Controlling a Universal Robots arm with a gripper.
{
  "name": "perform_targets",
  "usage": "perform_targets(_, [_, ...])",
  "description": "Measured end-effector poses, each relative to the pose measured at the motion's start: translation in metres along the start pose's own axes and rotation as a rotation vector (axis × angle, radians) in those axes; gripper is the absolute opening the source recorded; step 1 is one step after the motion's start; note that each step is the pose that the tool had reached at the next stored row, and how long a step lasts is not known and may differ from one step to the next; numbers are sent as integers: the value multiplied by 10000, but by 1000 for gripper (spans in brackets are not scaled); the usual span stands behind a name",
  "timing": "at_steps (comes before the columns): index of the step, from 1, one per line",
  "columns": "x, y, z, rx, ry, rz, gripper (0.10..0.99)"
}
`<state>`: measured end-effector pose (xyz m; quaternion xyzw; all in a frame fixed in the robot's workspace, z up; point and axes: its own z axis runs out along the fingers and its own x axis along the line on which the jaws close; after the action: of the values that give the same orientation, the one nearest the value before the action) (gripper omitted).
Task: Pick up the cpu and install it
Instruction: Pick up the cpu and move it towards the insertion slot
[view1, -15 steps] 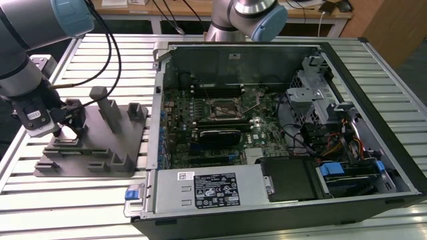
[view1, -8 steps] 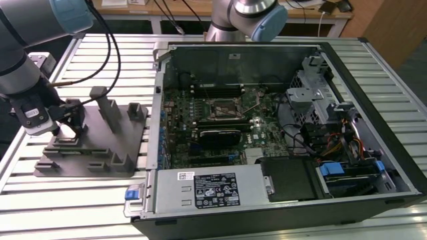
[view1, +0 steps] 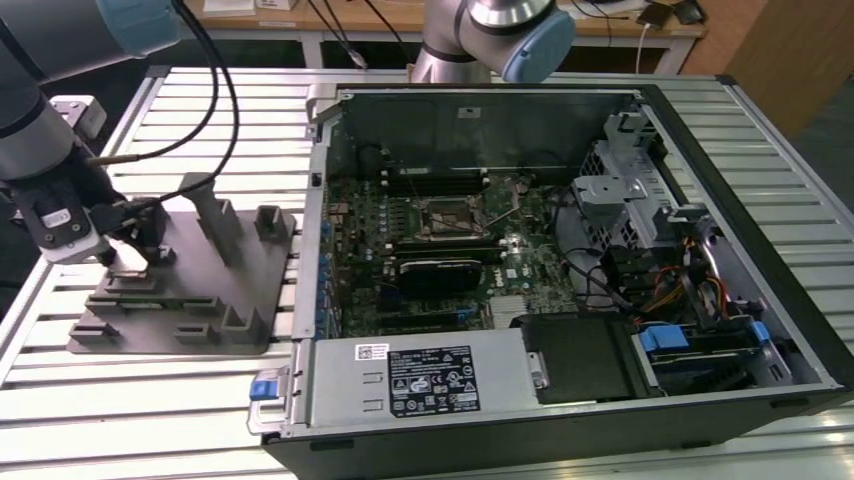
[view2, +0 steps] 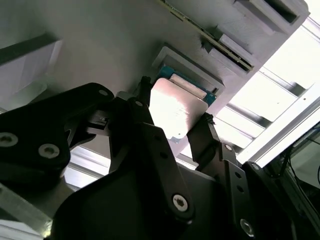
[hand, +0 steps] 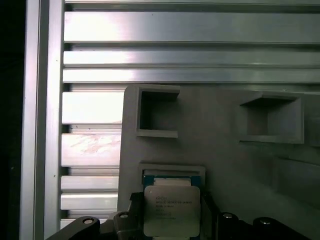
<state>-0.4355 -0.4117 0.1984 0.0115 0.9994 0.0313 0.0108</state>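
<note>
Gripper (view2: 175, 112) at grey fixture (view1: 200, 320), fingers (view2: 206, 135) clenched on cpu (hand: 171, 210) by opposite edges, so I judge top plate stays untouched. Cpu hangs just over its pocket (hand: 172, 170). Socket (view1: 447, 218) well apart.

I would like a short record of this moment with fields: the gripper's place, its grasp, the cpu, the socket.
gripper place: gripper over the grey fixture tray, at the exterior view's left of the open computer case
grasp: fingers shut on two opposite edges of the cpu
cpu: silvery top up, seemingly a little above its pocket
socket: socket on the motherboard inside the case, apart from the gripper
task state: cpu picked, not yet installed
</note>
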Motion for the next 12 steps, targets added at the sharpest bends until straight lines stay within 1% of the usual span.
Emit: perform_targets(12, [-3, 10, -160, 0, 0, -1, 545])
